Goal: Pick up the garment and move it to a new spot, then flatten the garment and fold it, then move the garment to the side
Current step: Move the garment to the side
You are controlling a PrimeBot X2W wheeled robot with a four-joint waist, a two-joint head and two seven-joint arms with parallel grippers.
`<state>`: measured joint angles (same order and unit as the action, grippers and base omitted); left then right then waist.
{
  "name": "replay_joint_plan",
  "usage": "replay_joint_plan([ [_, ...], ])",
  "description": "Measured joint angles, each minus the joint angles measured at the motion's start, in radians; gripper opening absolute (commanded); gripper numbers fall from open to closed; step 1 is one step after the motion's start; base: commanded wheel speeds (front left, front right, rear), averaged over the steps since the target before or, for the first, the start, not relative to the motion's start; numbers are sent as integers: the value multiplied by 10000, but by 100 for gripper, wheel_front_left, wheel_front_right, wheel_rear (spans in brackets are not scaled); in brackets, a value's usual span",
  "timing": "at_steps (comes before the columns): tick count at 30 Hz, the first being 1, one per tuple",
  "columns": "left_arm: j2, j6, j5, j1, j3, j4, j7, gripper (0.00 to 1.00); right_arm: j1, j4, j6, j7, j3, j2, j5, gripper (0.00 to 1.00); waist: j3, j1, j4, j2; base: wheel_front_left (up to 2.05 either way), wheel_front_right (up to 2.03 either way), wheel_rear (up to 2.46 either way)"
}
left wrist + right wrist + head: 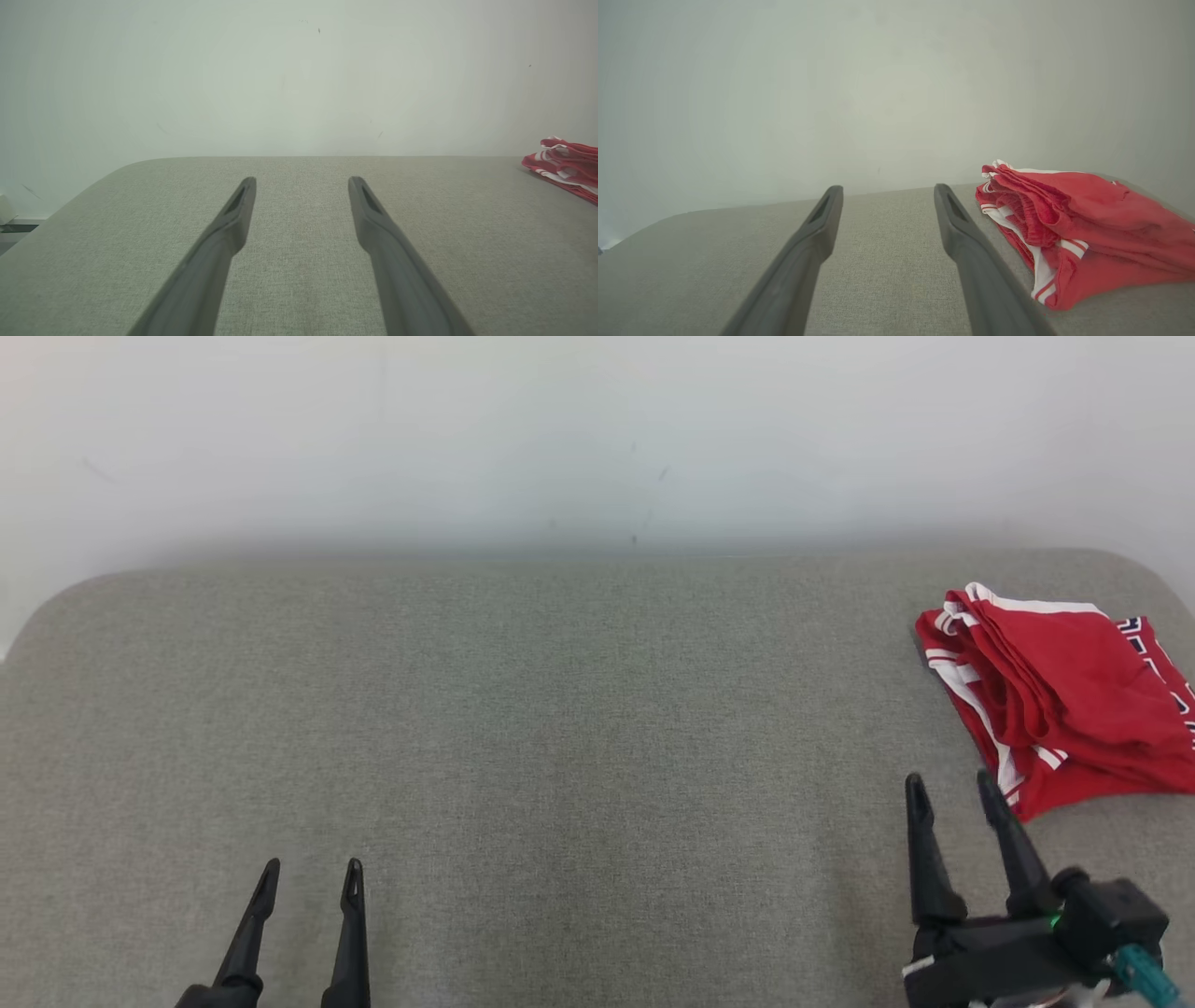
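Since my left tool [313, 868] and right tool [950, 782] both sit low at the near edge with nothing between their fingers, I read them as parked and ready rather than at work. Nearest me, the left tool hangs over bare surface [560, 709], jaws spread wide and empty, well apart from the cloth. The right tool is likewise wide open and empty. Its tips point toward the near corner of the garment [1064, 700], just beside it without touching, which I judge puts the cloth within easy reach. Farther out, the garment, red with white stripes, lies in bunched layers on the right side of the surface, cut off by the head view's right edge. Whether that heap is a rough fold or a crumple I cannot tell. Beyond the surface's far edge stands a pale wall [560, 429].
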<state>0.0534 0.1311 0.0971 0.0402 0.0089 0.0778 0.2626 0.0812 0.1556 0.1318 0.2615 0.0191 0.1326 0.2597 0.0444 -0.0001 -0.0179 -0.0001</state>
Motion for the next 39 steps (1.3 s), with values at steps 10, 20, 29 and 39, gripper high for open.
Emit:
replay_joint_plan([
  [10, -19, -178, -6, 212, 59, 150, 0, 100, -1258, -111, 0, 4, -125, -667, -892, 100, -293, 0, 210, 0, 0, 0, 0],
  [20, -21, -414, -180, 372, -31, 380, 0, 100, -1427, 102, 0, 2, -222, -792, -1016, 100, -407, 1, 228, 1, 0, 0, 0],
  [29, -25, -800, -374, 400, -35, 527, 0, 100, -1423, 109, 0, 2, -109, -807, -940, 100, -463, 1, 253, 1, 0, 0, 0],
  [39, -23, -888, -385, 400, 17, 433, 0, 100, -1415, 128, 0, 2, -54, -813, -849, 100, -466, 1, 261, 1, 0, 0, 0],
])
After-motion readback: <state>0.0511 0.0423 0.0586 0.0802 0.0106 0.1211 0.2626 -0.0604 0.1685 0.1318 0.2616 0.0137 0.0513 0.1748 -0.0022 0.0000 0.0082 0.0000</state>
